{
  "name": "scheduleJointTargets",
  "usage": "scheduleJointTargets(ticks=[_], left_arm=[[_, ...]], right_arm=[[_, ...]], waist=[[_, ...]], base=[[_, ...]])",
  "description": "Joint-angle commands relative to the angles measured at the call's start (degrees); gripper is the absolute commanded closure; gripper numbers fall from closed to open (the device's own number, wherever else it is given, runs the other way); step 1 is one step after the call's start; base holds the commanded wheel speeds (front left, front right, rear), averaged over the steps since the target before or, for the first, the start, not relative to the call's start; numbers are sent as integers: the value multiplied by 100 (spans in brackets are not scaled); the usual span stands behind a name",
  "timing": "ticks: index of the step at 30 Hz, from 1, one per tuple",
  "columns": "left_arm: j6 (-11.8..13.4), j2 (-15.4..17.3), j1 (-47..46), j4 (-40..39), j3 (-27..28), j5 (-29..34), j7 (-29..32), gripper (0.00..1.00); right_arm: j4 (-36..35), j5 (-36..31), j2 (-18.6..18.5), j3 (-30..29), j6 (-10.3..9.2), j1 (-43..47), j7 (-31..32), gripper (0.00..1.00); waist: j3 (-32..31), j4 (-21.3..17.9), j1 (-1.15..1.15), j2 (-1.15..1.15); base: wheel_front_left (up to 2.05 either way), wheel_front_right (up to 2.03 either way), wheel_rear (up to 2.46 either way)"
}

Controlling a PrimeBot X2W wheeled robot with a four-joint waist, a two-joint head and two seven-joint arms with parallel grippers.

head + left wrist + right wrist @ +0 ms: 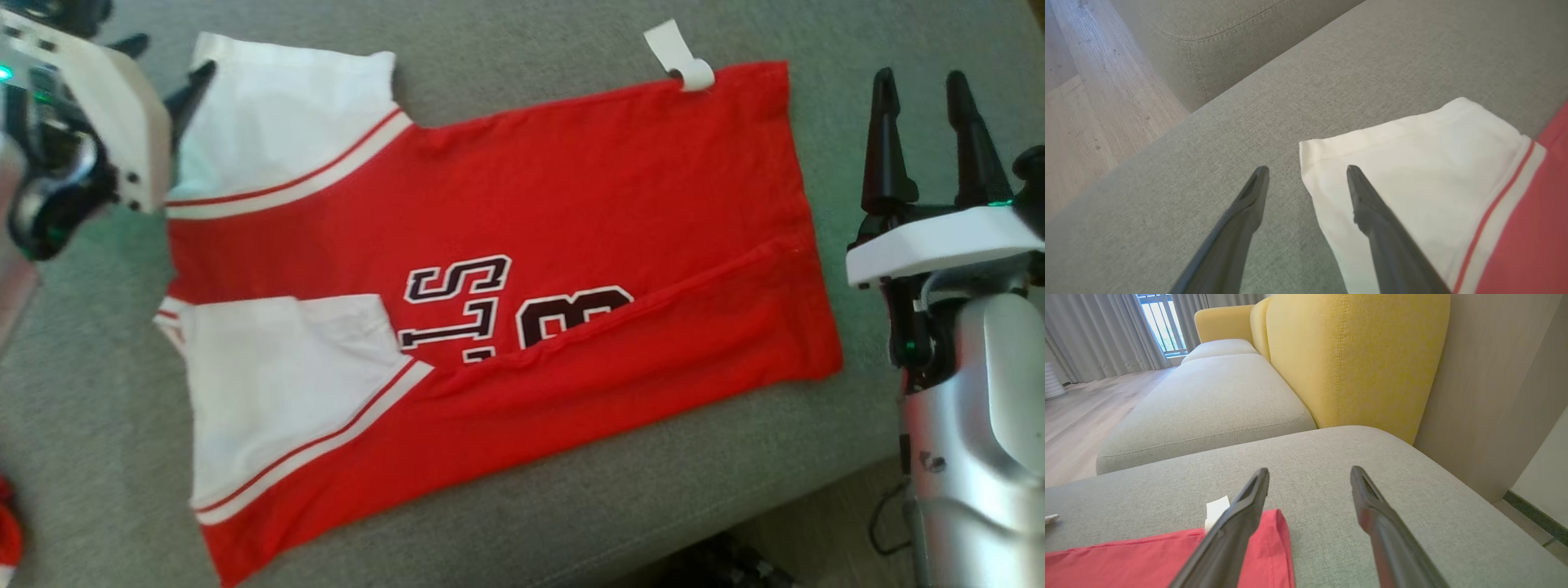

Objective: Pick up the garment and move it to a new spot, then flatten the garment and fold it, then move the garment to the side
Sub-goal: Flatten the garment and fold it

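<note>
Shirt (490, 229) lies flat on the grey sofa (522, 41), long way left to right. Left gripper (1306, 173) is at its upper-left sleeve (277, 122), right gripper (918, 77) just past its right edge; both spread wide, holding nothing.

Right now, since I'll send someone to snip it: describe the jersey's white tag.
On the grey sofa cushion lies a red jersey with white sleeves. Along its far edge, near the hem corner away from the sleeves, the tag is a small white strip curling onto the cushion. Unlike the sleeves, it carries no red stripe.
</note>
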Motion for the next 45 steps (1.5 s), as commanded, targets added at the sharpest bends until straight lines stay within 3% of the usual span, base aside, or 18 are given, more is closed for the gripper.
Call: scheduleJointTargets(ticks=[1, 13, 20, 22, 23, 28, 36, 42, 45], left_arm=[[11, 265, -329, -59, 185, -63, 14, 0], [10, 353, -862, 435, -466, -672, 199, 0], [10, 320, -930, 721, -680, -1221, 914, 0], [10, 307, -940, 732, -720, -1388, 1148, 89], [10, 304, -945, 718, -737, -1454, 1221, 100], [10, 275, -969, 560, -781, -1599, 1087, 100], [10, 45, -1070, 398, -757, -1273, -265, 100], [64, -260, -1033, 235, -825, -752, -1371, 100], [61, -324, -906, -51, -917, -600, -1657, 100]], right_arm=[[-197, 50, -40, 104, 39, -185, -78, 0], [-265, 246, -40, 200, 39, -237, -224, 0], [-301, 266, -40, 166, 39, -267, -273, 0], [-325, 264, -40, 137, 39, -273, -280, 0], [-334, 259, -40, 124, 39, -275, -280, 0], [-361, 156, -40, 51, 39, -296, -257, 0], [-379, -287, -40, 52, 39, -441, 25, 0], [-125, -756, -74, 133, 39, -624, 672, 0], [276, -828, -288, 220, 39, -713, 1064, 0]], waist=[[119, -114, -1, 0], [423, -325, -1, 0], [515, -376, -1, 0], [533, -369, -1, 0], [538, -362, -1, 0], [482, -257, -1, 0], [201, 116, -1, 0], [-86, 630, -1, 0], [-200, 865, -1, 0]], base=[[0, 0, 0], [0, 0, 0], [0, 0, 0], [0, 0, 0], [0, 0, 0], [0, 0, 0], [0, 0, 0], [0, 0, 0], [0, 0, 0]])
